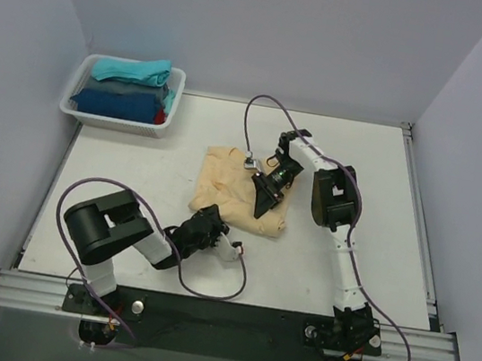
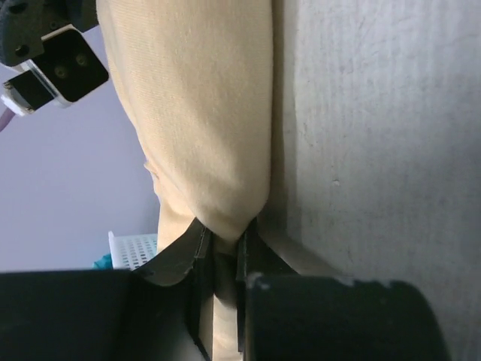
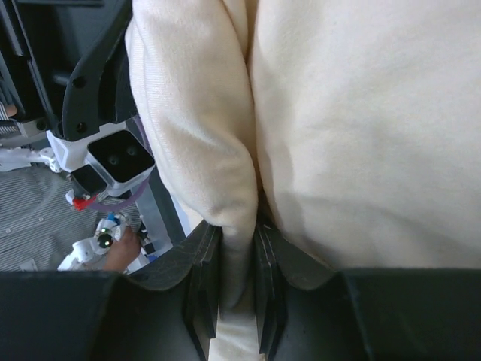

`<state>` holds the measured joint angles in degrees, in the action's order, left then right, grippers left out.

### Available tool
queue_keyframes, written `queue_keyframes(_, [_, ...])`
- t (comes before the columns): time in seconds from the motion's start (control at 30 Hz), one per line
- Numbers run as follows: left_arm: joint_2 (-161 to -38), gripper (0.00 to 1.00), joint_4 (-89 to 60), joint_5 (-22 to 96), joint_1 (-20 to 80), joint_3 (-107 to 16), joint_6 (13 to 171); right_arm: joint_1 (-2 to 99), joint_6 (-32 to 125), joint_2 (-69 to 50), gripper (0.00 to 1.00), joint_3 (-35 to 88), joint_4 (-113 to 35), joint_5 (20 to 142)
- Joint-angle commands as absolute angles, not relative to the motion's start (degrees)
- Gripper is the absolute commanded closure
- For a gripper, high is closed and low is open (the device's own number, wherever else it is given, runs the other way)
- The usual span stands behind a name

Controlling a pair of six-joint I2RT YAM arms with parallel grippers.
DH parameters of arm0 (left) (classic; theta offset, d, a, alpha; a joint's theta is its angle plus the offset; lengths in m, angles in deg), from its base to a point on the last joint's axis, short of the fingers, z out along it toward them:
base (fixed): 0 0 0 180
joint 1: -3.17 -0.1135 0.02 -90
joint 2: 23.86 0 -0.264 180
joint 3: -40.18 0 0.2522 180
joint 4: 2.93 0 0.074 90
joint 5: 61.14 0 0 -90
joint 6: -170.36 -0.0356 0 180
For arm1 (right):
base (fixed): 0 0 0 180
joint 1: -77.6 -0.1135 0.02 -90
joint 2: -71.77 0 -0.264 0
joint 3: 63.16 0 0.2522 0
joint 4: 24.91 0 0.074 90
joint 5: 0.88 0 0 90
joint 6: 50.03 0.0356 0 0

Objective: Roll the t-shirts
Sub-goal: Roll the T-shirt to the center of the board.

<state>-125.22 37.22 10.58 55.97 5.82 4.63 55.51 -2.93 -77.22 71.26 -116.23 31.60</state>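
A light tan t-shirt (image 1: pixel 236 184) lies folded in the middle of the table. My left gripper (image 1: pixel 211 215) is shut on its near-left edge; the left wrist view shows the tan cloth (image 2: pixel 203 120) pinched between the jaws (image 2: pixel 222 244). My right gripper (image 1: pixel 261 209) is slightly open at the near-right part of the shirt; the right wrist view shows a fold of the tan cloth (image 3: pixel 203 135) between the jaws (image 3: pixel 239 241). Teal (image 1: pixel 132 70), dark blue (image 1: pixel 116 104) and red (image 1: pixel 160 117) t-shirt bundles lie in the basket at the back left.
A white mesh basket (image 1: pixel 83 112) stands at the table's back left corner, also seen in the left wrist view (image 2: pixel 135 248). Grey walls close in the left, back and right. A metal rail (image 1: pixel 220 318) runs along the near edge.
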Motion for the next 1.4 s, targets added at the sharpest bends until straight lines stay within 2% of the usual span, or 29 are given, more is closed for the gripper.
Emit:
queue_keyframes(0.0, [-120.55, 0.94, 10.17, 7.06, 54.68, -2.89, 15.38, 57.03, -6.43, -77.57, 0.69, 69.88, -125.86, 33.93])
queue_keyframes(0.07, [-118.09, 0.96, -4.03, 10.39, 54.06, -7.13, 22.24, 58.69, -9.78, -72.3, 0.59, 65.68, -123.6, 29.73])
queue_keyframes(0.1, [-117.3, 0.96, -8.99, 12.32, 53.02, -11.24, 24.35, 60.96, -9.0, -67.5, 0.42, 64.09, -121.49, 28.31])
queue_keyframes(0.17, [-115.45, 0.96, -22.57, 19.78, 51.96, -15.66, 29.89, 63.17, -4.96, -62.55, 0.21, 62.15, -115.33, 26.28])
queue_keyframes(0.2, [-115.01, 0.96, -25.8, 22.24, 51.34, -17.33, 31.04, 65.01, -4.69, -57.91, 0.0, 61.7, -114.36, 25.75])
queue_keyframes(0.27, [-114.21, 0.97, -33.86, 28.46, 50.02, -21.46, 33.94, 65.9, -1.37, -51.92, 0.0, 59.78, -108.49, 28.02])
queue_keyframes(0.3, [-114.12, 0.97, -35.31, 28.86, 49.76, -22.43, 34.38, 66.95, 1.88, -43.02, 0.0, 52.98, -102.8, 31.69])
queue_keyframes(0.33, [-113.6, 0.97, -36.19, 28.86, 49.67, -23.4, 35.96, 67.49, 5.39, -37.53, 0.0, 47.17, -88.22, 34.77])
queue_keyframes(0.37, [-113.25, 0.97, -37.77, 31.38, 49.58, -23.41, 36.06, 67.75, 11.08, -31.74, 0.0, 41.19, -79.63, 38.11])
queue_keyframes(0.4, [-112.98, 0.97, -38.13, 31.76, 49.58, -23.5, 36.06, 67.93, 12.96, -20.28, 0.0, 35.56, -71.45, 42.05])
queue_keyframes(0.43, [-112.55, 0.97, -38.4, 32.11, 49.58, -23.41, 36.15, 67.84, 13.68, -14.77, 0.0, 22.89, -56.49, 49.32])
queue_keyframes(0.5, [-112.37, 0.97, -38.66, 33.33, 49.05, -23.23, 36.67, 67.58, 9.86, -2.57, 0.0, 11.05, -45.31, 50.79])
queue_keyframes(0.57, [-112.54, 0.97, -39.1, 34.3, 48.44, -23.23, 36.94, 64.87, 5.36, 1.97, 0.0, -0.14, -41.31, 52.98])
queue_keyframes(0.7, [-113.42, 0.96, -40.59, 38.86, 47.21, -24.64, 36.85, 56.52, -13.5, 10.65, 0.0, -9.12, -50.97, 54.31])
queue_keyframes(0.8, [-114.38, 0.95, -42.88, 44.12, 44.93, -26.48, 37.81, 52.03, -14.44, 17.6, 0.0, -19.83, -41.18, 55.01])
queue_keyframes(0.83, [-114.82, 0.95, -44.27, 45.8, 44.14, -27.18, 37.82, 51.15, -15.22, 18.67, 0.0, -22.04, -33.83, 55.45])
queue_keyframes(0.9, [-115.52, 0.95, -45.86, 49.14, 42.73, -28.5, 37.64, 48.43, -16.98, 19.22, 0.0, -25.75, -28.6, 56.5])
queue_keyframes(1.37, [-117.55, 0.94, -48.5, 53.91, 40.62, -30.79, 37.02, 42.97, -19.53, 3.4, 0.0, -20.92, -22.87, 55.72])
